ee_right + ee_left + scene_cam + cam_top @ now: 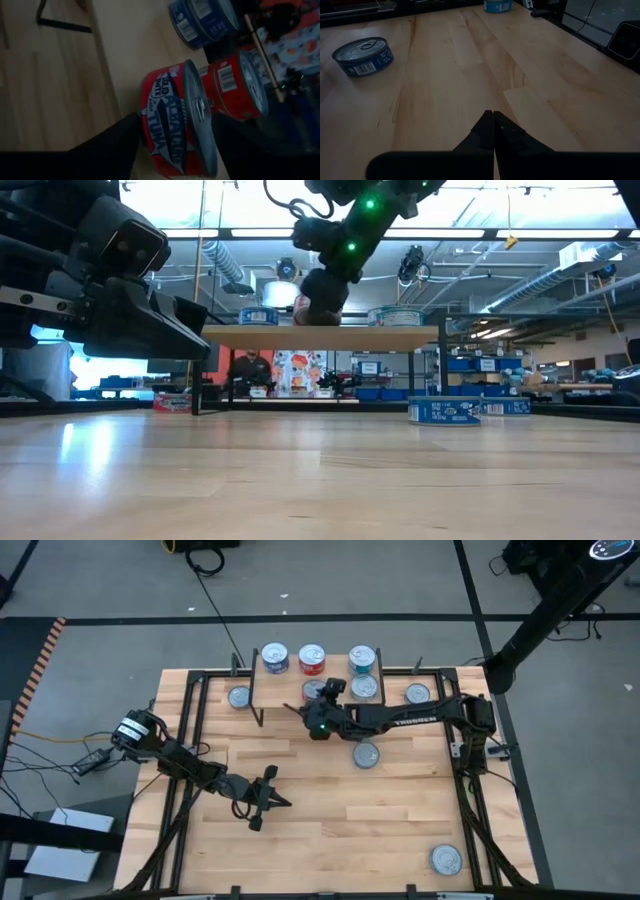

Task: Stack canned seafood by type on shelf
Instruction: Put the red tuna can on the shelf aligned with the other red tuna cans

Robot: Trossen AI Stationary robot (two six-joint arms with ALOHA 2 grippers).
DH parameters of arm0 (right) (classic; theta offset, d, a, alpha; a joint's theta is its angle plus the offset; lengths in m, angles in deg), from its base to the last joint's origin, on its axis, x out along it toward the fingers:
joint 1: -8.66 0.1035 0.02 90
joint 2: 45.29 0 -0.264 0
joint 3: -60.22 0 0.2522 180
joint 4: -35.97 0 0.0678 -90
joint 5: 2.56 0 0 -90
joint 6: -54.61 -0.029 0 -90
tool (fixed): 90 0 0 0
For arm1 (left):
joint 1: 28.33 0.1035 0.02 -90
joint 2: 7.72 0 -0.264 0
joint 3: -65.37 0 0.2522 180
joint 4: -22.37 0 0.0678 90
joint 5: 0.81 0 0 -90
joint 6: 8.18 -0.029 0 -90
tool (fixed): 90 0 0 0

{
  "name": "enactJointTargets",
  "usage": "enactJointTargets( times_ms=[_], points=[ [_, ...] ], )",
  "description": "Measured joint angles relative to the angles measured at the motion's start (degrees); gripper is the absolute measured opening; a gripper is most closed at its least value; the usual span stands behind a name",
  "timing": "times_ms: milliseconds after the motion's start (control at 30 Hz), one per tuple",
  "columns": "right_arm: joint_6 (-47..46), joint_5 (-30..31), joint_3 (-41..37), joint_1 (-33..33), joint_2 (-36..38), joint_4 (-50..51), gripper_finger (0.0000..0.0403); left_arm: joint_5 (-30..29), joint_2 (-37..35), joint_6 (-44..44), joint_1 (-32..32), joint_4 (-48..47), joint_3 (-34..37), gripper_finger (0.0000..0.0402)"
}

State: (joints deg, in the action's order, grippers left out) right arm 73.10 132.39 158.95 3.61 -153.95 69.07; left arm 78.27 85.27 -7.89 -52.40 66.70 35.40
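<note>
Straddling a red tuna tin on the shelf at the tabletop's far edge, the right end effector is spread wide; the left end effector is shut mid-tabletop.

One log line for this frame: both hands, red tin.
right hand: open around red tin on shelf | left hand: shut, idle over table

Red, blue, teal tins sit upright on the shelf.
</note>
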Motion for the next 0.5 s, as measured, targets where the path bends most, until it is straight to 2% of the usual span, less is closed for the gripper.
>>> enactJointTargets(
  times_ms=[200,333,500],
  points=[
    [-4.0,-2.5,0.0,-2.4,0.0,0.0,0.0274,0.0,0.0,0.0,0.0,-0.1,0.0,0.0001],
    [-6.6,-6.0,0.0,-3.8,0.0,0.0,0.0276,0.0,0.0,0.0,0.0,-0.1,0.0,0.0001],
    [-8.5,-7.3,0.0,-4.5,0.0,-0.1,0.0277,0.0,0.0,0.4,0.0,-0.2,0.0,0.0001]
  ],
)
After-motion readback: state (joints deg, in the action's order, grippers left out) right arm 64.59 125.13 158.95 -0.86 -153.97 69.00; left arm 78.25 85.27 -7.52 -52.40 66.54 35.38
